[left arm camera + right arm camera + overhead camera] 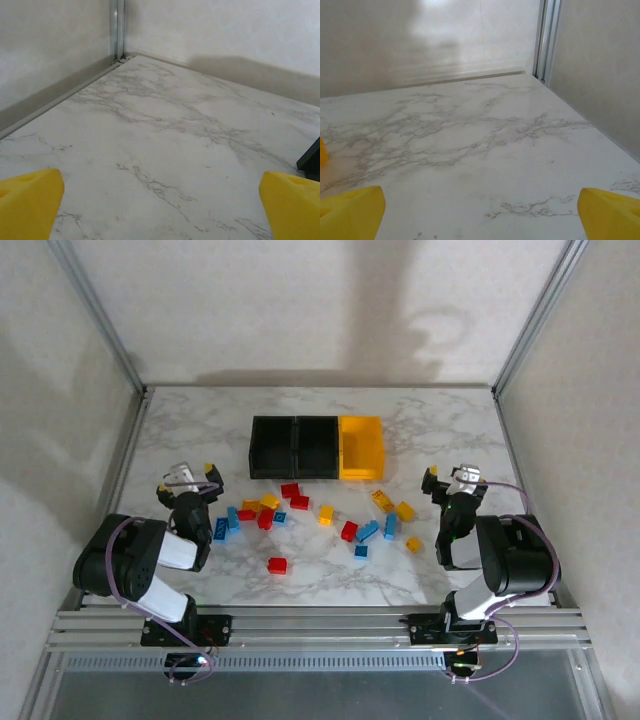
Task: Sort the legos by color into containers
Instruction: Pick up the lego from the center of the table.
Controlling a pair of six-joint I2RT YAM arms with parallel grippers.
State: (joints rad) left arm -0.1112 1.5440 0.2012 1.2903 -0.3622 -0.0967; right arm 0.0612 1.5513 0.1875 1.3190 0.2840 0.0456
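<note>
Metal rail (320, 622) along the near edge carries both arms, the left arm (140, 565) and the right arm (500, 555), each folded over its base. Just beyond, the left jaws stand spread wide, released and holding nothing. In the left wrist view their yellow fingertips (30, 202) sit at the two lower corners with bare marbled worktop (165, 140) between them. The right jaws are likewise wide apart and empty, their yellow fingertips (352, 210) over bare worktop and touching nothing.

Between the two arms the legos (320, 520) lie scattered loose on the worktop, with red, blue and yellow mixed together. One red brick (277, 564) lies nearest, a little apart from the rest.

Farther back the containers (317, 472) stand in a row, side against side: a black bin (272, 450) on the left, a second black bin (317, 450) in the middle and a yellow bin (361, 450) on the right. A dark corner of a bin (312, 162) shows at the right edge of the left wrist view. White walls (320, 310) close the back.
</note>
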